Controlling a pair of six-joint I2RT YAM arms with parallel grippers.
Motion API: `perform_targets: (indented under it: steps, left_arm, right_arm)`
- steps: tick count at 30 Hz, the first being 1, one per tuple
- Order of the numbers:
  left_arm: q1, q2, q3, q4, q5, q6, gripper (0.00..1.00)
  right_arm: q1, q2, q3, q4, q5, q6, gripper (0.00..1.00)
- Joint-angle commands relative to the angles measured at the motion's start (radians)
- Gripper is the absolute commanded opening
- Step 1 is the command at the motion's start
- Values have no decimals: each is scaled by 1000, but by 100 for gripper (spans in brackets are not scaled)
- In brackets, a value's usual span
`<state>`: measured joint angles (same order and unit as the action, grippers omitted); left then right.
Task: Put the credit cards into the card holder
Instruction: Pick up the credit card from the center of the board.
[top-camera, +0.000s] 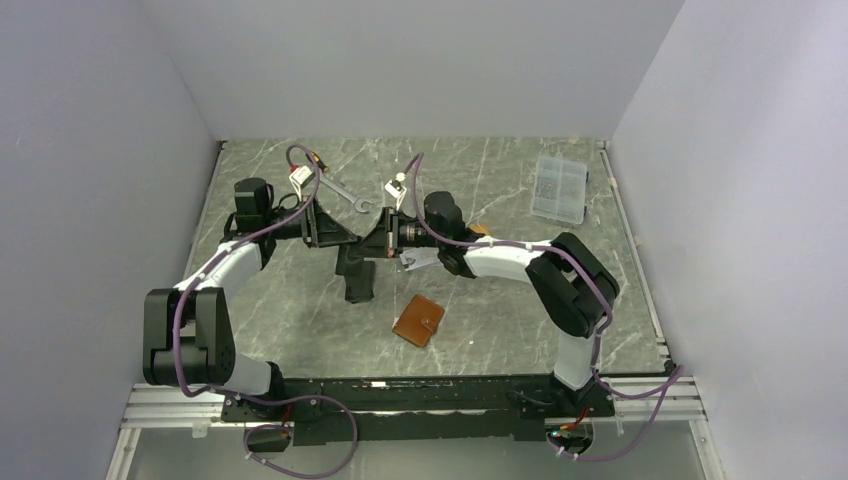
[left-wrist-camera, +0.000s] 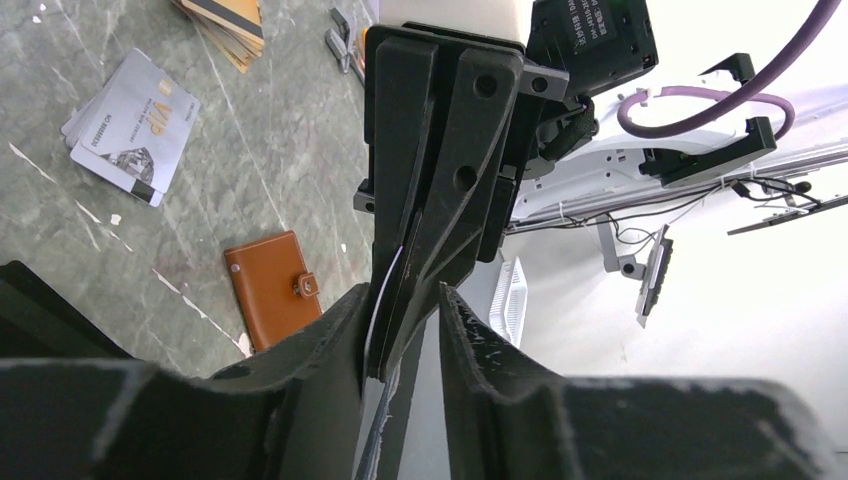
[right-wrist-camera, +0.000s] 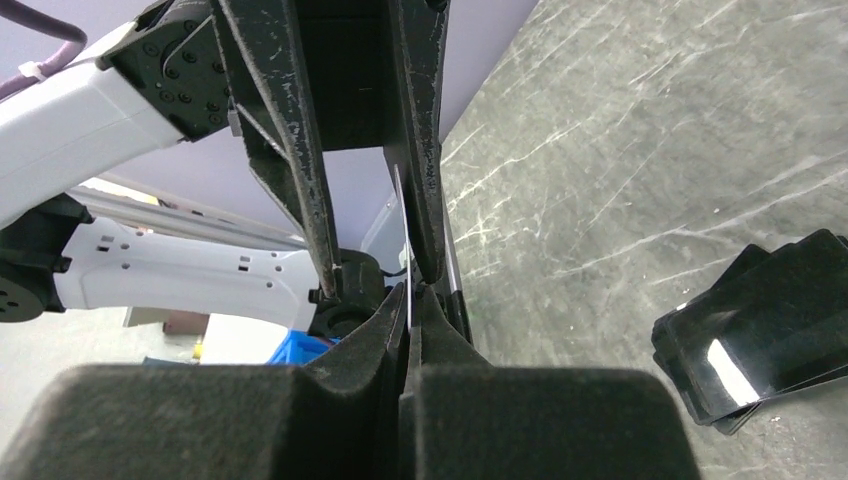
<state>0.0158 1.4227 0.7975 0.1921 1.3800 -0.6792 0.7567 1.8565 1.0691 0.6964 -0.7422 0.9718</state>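
The right gripper (right-wrist-camera: 412, 300) is clamped tight on one thin card (right-wrist-camera: 403, 220), up in the air. The left gripper (left-wrist-camera: 400, 310) has its fingers apart, one on each side of that card. The brown wallet (top-camera: 418, 320) lies closed on the counter (top-camera: 500, 180), near a pile of cards (left-wrist-camera: 125, 125).

Card holder (top-camera: 418, 320) sat front-centre on table (top-camera: 300, 330); pile of black cards left-behind it, credit cards (top-camera: 416, 261) behind it, wrench (top-camera: 345, 195) further back, plastic box (top-camera: 560, 188) back-right.
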Motion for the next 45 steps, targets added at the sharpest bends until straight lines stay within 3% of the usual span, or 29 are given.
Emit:
perform_targets:
  steps: [1, 6, 9, 13, 19, 22, 30, 33, 36, 38, 39, 40, 41, 43, 45]
  left_arm:
    - [-8, -40, 5, 104, 69, -54, 31]
    - [-10, -45, 33, -42, 75, 53, 12]
    - [-10, -38, 75, -183, 73, 171, 8]
    - [-10, -36, 75, -173, 72, 155, 7]
    - [-10, -39, 54, -112, 60, 98, 3]
    - [-9, -49, 26, -6, 45, 8, 0]
    - [-10, -44, -31, 253, 1, -208, 0]
    - [-3, -47, -34, 236, -16, -192, 0]
    - [5, -55, -26, 168, -30, -132, 0]
    - [6, -62, 5, 47, -49, -24, 6]
    - [6, -65, 45, -100, -81, 99, 11]
    - [5, -67, 88, -314, -122, 230, 15]
    - [4, -70, 117, -411, -160, 342, 21]
    - [3, -81, 152, -542, -239, 506, 35]
    - [0, -91, 169, -630, -290, 611, 43]
  right_arm:
    - [7, 14, 26, -60, -11, -45, 0]
    - [-9, -13, 3, -59, -12, -46, 0]
    - [-26, -28, -14, -39, -18, -29, 0]
    - [-44, -37, -28, 29, -37, 18, 1]
    - [-39, -16, -18, 152, -109, 94, 30]
    - [-24, -13, -3, 146, -119, 85, 34]
    - [-8, 43, 1, 277, -131, 187, 32]
    - [-5, 48, 2, 298, -128, 203, 27]
    - [-7, 29, -17, 280, -114, 197, 14]
    - [-19, 3, -41, 224, -102, 177, 6]
    - [-29, -19, -52, 155, -92, 145, 1]
    - [-37, -46, -55, 27, -77, 84, 0]
    - [-40, -82, -47, -140, -47, -18, 0]
    - [-31, -145, -4, -518, 96, -228, 0]
    - [-18, -173, 22, -784, 211, -323, 0]
